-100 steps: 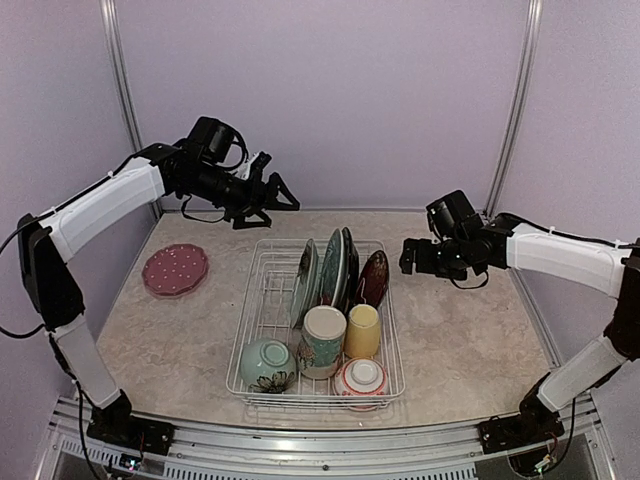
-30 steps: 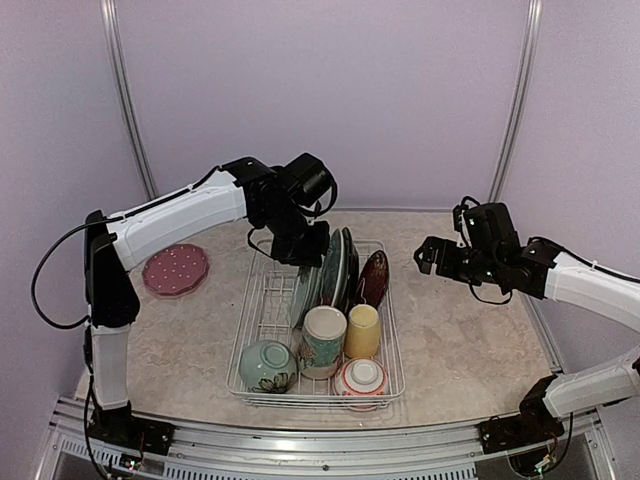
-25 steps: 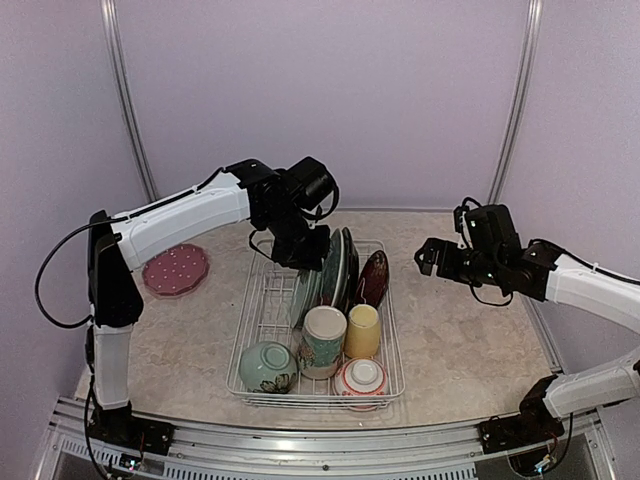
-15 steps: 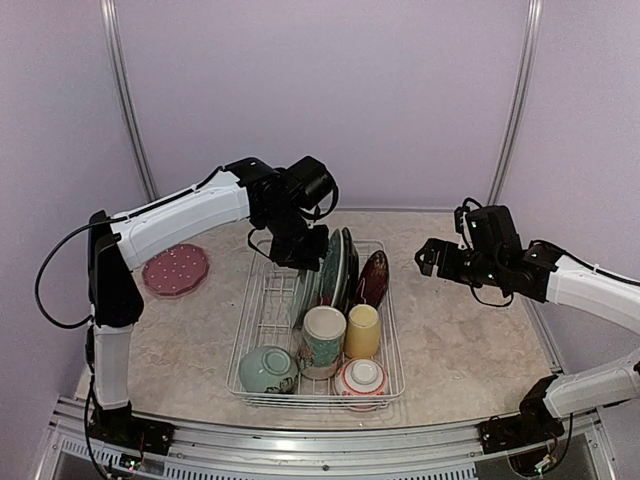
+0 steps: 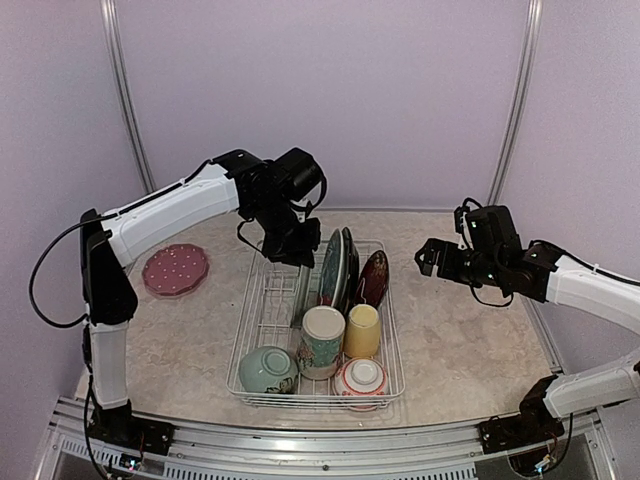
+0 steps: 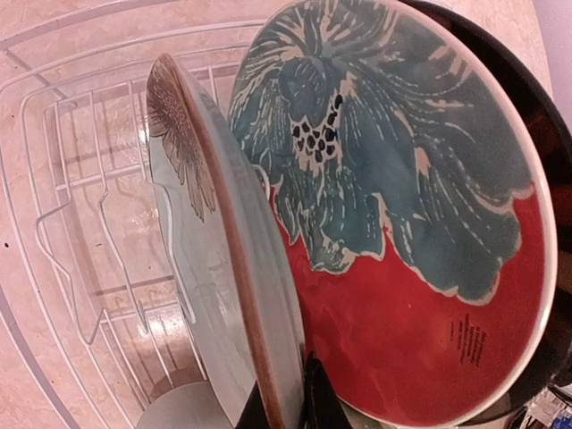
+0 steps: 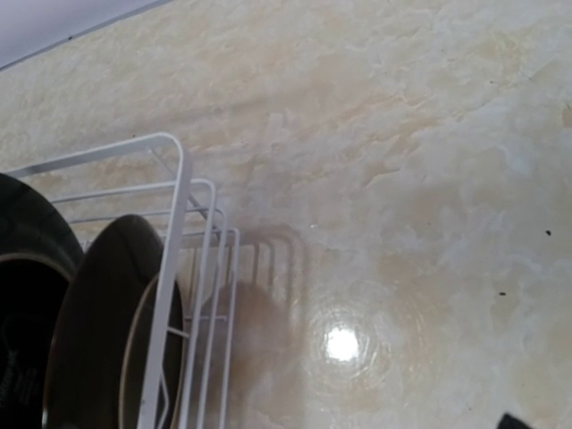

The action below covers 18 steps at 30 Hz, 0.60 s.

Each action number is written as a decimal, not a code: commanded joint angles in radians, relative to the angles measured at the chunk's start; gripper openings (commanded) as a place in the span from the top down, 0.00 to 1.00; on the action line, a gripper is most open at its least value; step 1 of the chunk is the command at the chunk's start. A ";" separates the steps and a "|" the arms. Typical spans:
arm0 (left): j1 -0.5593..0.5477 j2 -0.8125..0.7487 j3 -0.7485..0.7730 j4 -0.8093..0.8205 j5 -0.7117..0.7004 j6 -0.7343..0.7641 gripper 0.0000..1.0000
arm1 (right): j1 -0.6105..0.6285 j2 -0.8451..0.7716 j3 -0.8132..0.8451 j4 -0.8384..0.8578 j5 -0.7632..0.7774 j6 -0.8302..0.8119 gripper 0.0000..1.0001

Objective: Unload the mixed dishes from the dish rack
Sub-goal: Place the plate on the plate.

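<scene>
The white wire dish rack (image 5: 250,312) stands mid-table. My left gripper (image 5: 297,257) reaches into its far end and is shut on the top rim of a pale brown-rimmed plate (image 5: 302,294). The left wrist view shows its fingertips (image 6: 315,404) pinching that plate (image 6: 210,277) on both faces. A red plate with a teal flower (image 6: 420,232) and a dark-rimmed plate (image 5: 349,262) stand behind it. A tall patterned mug (image 5: 322,340), yellow cup (image 5: 362,330), pale-green bowl (image 5: 266,366) and red-and-white bowl (image 5: 361,377) fill the near half. My right gripper (image 5: 430,257) hovers open, right of the rack.
A pink plate (image 5: 176,269) lies flat on the table left of the rack. A small dark dish (image 5: 374,277) stands at the rack's right side. The rack's corner wires (image 7: 174,232) show in the right wrist view, with bare marble tabletop (image 7: 402,223) beside them.
My left gripper has come down from the far left onto the brown-rimmed plate and closed on its rim. Its wrist has since shifted slightly up and left. The right arm has stayed still over the last second.
</scene>
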 commanded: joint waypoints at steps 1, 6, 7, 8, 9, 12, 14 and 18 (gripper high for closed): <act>0.015 -0.131 0.009 0.023 0.099 0.031 1.00 | 0.008 0.002 0.002 0.005 -0.001 0.002 0.00; 0.027 -0.192 0.007 0.013 0.110 0.042 1.00 | 0.008 0.002 0.005 0.008 -0.004 0.003 0.00; 0.030 -0.199 0.012 0.008 0.113 0.045 1.00 | 0.008 0.003 0.006 0.008 -0.004 0.003 0.00; 0.033 -0.208 0.015 0.002 0.118 0.051 1.00 | 0.007 0.004 0.008 0.009 -0.005 0.001 0.00; 0.035 -0.223 0.016 -0.001 0.130 0.055 1.00 | 0.008 0.005 0.010 0.008 -0.006 0.000 0.00; 0.049 -0.269 0.010 -0.004 0.155 0.072 1.00 | 0.008 0.011 0.014 0.003 -0.009 -0.003 0.00; 0.065 -0.317 0.001 -0.004 0.165 0.090 1.00 | 0.008 0.015 0.015 0.004 -0.011 -0.005 0.00; 0.105 -0.426 -0.013 -0.011 0.105 0.158 1.00 | 0.008 0.023 0.012 0.005 -0.016 -0.009 0.00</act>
